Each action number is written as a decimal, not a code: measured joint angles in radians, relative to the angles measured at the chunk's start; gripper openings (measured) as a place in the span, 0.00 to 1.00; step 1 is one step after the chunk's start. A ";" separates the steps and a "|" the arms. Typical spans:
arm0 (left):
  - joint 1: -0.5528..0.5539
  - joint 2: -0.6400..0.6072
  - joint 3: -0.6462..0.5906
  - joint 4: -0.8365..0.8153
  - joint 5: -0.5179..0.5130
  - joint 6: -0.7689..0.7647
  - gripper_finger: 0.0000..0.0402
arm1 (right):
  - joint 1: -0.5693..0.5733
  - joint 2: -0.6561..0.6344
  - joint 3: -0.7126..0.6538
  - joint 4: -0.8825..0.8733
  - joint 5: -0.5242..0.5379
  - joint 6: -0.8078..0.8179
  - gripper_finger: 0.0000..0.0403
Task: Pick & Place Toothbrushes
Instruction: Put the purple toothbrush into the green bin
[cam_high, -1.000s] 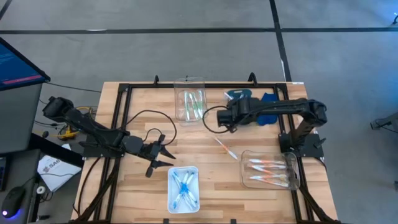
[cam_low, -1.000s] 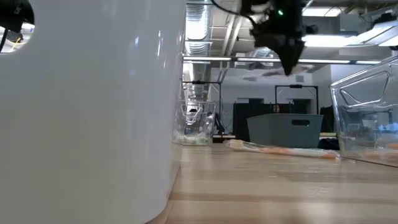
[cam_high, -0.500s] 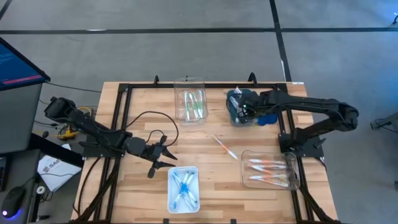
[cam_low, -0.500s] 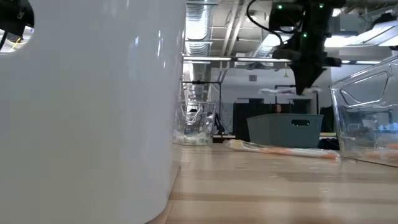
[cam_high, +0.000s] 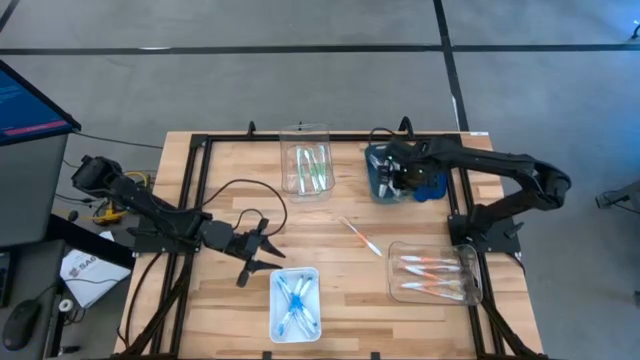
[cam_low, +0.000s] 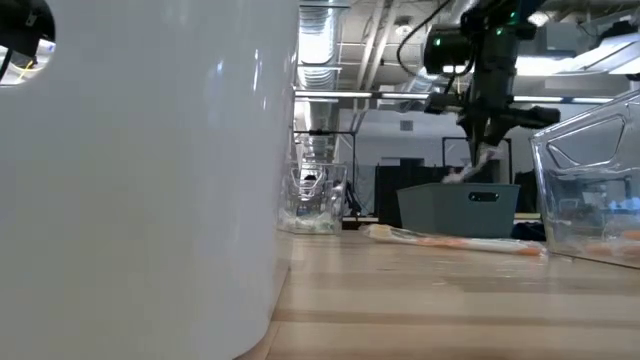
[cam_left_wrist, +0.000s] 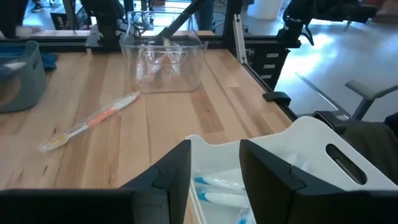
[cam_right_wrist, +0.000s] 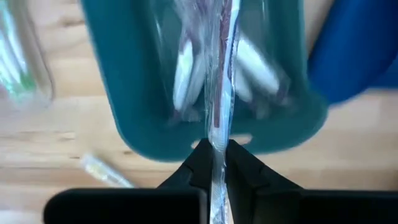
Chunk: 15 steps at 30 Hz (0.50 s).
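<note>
Right gripper (cam_right_wrist: 216, 149) pinched on a clear-wrapped toothbrush (cam_right_wrist: 222, 93), directly over the teal bin (cam_high: 385, 175) at the table's back right. In the right wrist view the brush runs straight out from between the fingers over the bin's opening; the bin is opaque with rounded corners, several whitish brushes blurred inside. In the low view the same gripper (cam_low: 487, 140) hangs above the bin (cam_low: 455, 205), pale brush end sticking out below the fingertips.

Blue cloth (cam_high: 432, 180) just beside the bin, under the right arm.

Left gripper (cam_high: 258, 252) parked near the front left, fingers spread and empty, right next to the white tray (cam_high: 295, 300). Tray is glossy plastic with handle slots; blue brushes (cam_left_wrist: 214, 190) in it.

One orange-pink brush (cam_high: 360, 238) lies loose on the wood mid-table, clear of everything.

Clear tub (cam_high: 305, 160) at the back holds green brushes (cam_high: 312, 170). Clear tub (cam_high: 435, 272) front right holds orange-pink brushes (cam_high: 428, 265). Black frame rails (cam_high: 190, 200) run along the table edges.
</note>
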 joint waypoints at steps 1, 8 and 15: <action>-0.003 0.000 0.000 0.000 0.000 0.001 0.33 | -0.016 0.010 0.000 0.000 -0.044 0.016 0.05; -0.008 0.000 0.000 0.000 0.000 0.010 0.33 | -0.107 0.077 0.000 0.013 -0.156 0.032 0.05; -0.008 0.000 0.000 0.014 0.000 0.029 0.33 | -0.109 0.135 0.000 0.110 -0.064 0.127 0.05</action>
